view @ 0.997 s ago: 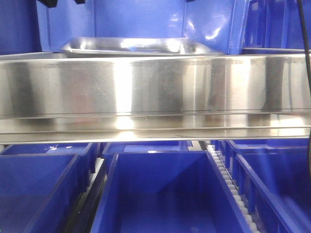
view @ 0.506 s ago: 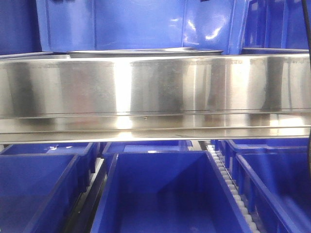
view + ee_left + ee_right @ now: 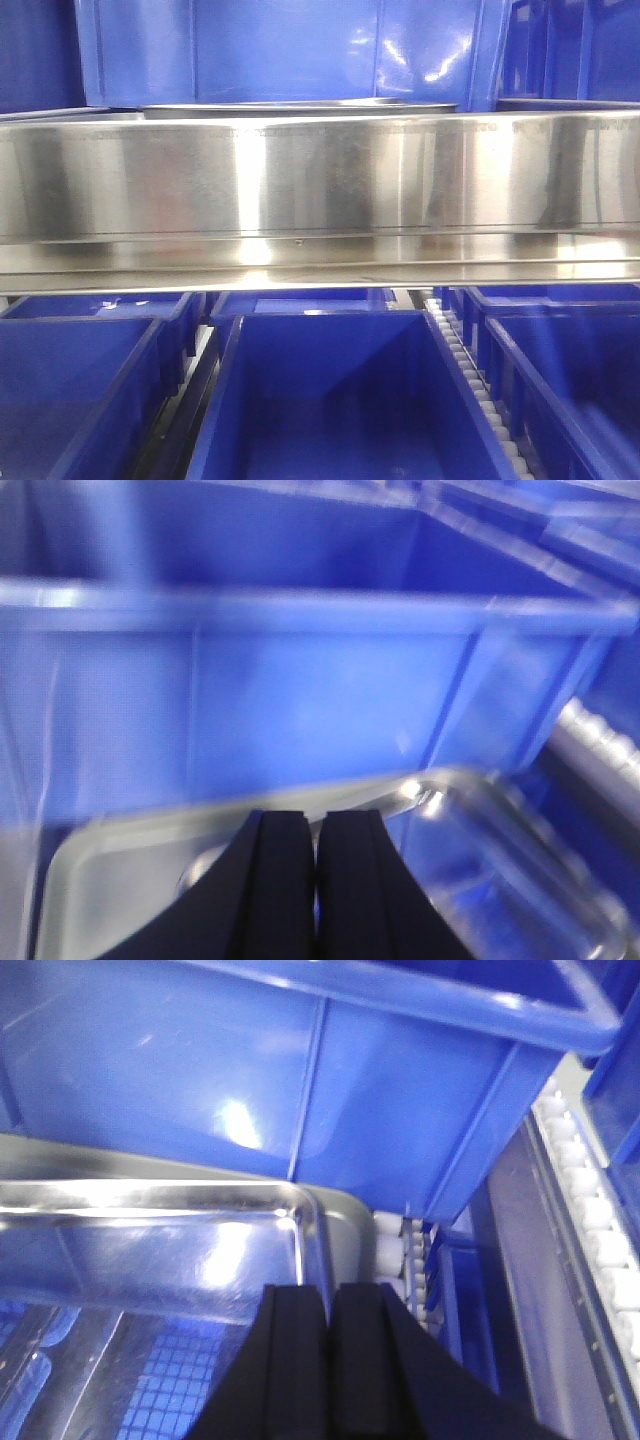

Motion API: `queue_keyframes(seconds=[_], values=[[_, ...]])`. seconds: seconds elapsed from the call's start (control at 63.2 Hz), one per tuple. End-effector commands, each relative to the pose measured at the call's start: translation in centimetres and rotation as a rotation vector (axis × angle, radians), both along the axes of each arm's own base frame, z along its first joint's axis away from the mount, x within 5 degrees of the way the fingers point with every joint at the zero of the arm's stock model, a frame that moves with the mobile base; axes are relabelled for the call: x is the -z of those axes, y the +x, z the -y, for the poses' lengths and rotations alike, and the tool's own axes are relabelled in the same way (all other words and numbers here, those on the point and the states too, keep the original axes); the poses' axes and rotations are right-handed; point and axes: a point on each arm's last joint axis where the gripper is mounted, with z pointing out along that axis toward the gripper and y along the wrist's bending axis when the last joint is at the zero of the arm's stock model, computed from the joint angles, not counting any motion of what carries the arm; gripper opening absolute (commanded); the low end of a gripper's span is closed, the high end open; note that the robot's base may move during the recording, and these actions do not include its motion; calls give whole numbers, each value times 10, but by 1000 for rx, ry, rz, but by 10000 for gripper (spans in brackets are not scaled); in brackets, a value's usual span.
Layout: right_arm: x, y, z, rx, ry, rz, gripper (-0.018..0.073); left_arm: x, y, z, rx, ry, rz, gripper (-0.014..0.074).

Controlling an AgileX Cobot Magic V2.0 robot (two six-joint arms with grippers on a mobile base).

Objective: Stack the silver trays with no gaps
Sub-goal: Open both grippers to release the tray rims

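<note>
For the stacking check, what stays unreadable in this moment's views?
- Front view: the silver trays show only a rim sliver; the shelf rail hides how many are nested and any gaps.
- Left wrist view: motion blur smears the tray; the left claw covers its middle.
- Right wrist view: the right claw blocks the tray corner's seating.

The left gripper (image 3: 316, 880) has two flat matte black fingers with squared tips; the right gripper (image 3: 328, 1355) looks the same.
</note>
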Motion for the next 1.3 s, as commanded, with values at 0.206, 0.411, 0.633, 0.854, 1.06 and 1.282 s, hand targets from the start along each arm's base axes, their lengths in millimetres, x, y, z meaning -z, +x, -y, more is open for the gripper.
queue_keyframes(seconds=[0.206,0.411,0.633,0.854,1.06,1.282], values=[[-11,1,-5,-69,28,81,-70,-3,-3,1,9,3,12,7],[-18,2,-15,-159,87,153,-70,-3,-3,1,9,3,12,7],[-29,2,-29,-304,180,267,-70,-3,-3,1,10,2,13,7],[-43,-3,-44,-464,284,393,-70,-4,-1,1,18,5,44,7],[-53,-8,-52,-567,351,474,-70,-8,0,4,40,-26,84,7],[-64,-16,-60,-692,432,573,-70,-17,0,9,83,-77,174,7]])
